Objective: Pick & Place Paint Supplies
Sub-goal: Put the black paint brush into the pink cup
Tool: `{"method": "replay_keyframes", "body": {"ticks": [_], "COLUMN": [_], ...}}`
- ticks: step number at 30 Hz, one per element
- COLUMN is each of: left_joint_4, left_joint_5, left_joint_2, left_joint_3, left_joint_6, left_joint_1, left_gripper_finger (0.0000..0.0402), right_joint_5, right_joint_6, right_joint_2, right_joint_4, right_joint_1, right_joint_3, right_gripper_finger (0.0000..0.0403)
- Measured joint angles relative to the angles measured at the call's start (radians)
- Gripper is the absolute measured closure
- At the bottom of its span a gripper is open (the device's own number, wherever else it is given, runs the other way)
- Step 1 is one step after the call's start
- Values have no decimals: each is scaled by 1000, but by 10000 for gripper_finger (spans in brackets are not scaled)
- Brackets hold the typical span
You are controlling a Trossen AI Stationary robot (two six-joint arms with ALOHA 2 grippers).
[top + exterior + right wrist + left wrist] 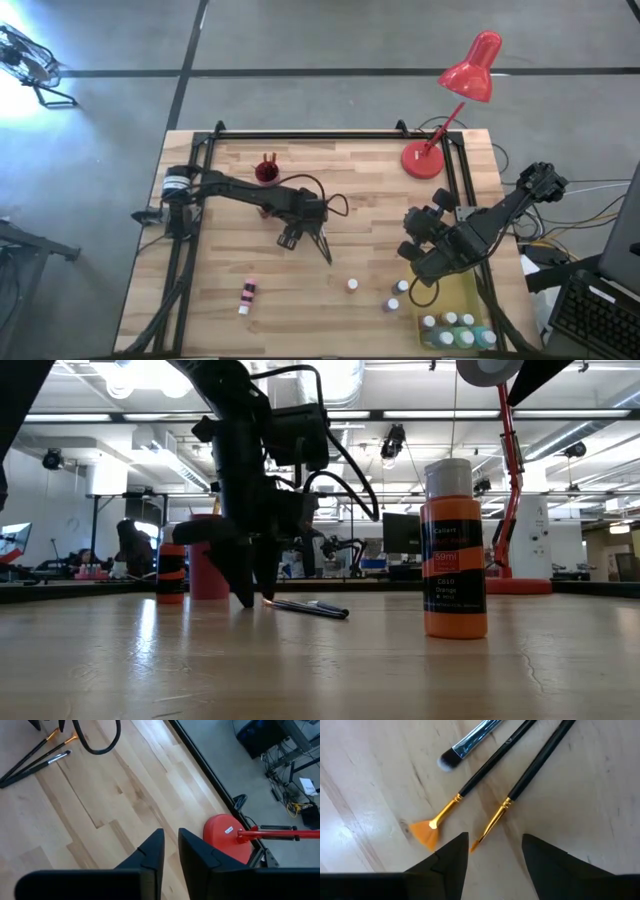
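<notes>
Brushes point(520, 775), three lying side by side near table centre, sit under the left gripper point(492, 851), its fingers apart and empty astride the pointed tip, while at four o'clock the right gripper point(170, 845) hovers nearly closed, empty.

Brush point(492, 762) handles ran off left wrist picture's edge. Tray bottles point(458, 330) too small to tell colours.

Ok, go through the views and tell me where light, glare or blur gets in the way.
High view: bright glare at the upper left floor, table evenly lit. Low view: ceiling lights backlight the left claw into a silhouette, while the orange bottle stays readable. Left wrist view: brushes sharp, with soft shadows. Right wrist view: red lamp base clear.
</notes>
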Motion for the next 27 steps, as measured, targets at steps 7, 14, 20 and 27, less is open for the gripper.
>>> {"method": "replay_keyframes", "body": {"ticks": [7,14,20,27], "left_joint_4": [-5,18,18,4], "left_joint_5": [2,-9,-23,-23], "left_joint_2": [1,3,3,3], "left_joint_3": [4,5,5,6], "left_joint_6": [-6,-6,-7,-6], "left_joint_1": [6,14,15,16], "left_gripper_finger": [269,368,395,399], "right_joint_5": [1,2,2,2], "right_joint_6": [0,0,0,0], "right_joint_2": [0,0,0,0], "right_joint_4": [1,4,7,8], "right_joint_1": [0,0,0,-1], "right_joint_3": [-1,-1,-1,-1], "right_gripper_finger": [354,337,321,307]}}
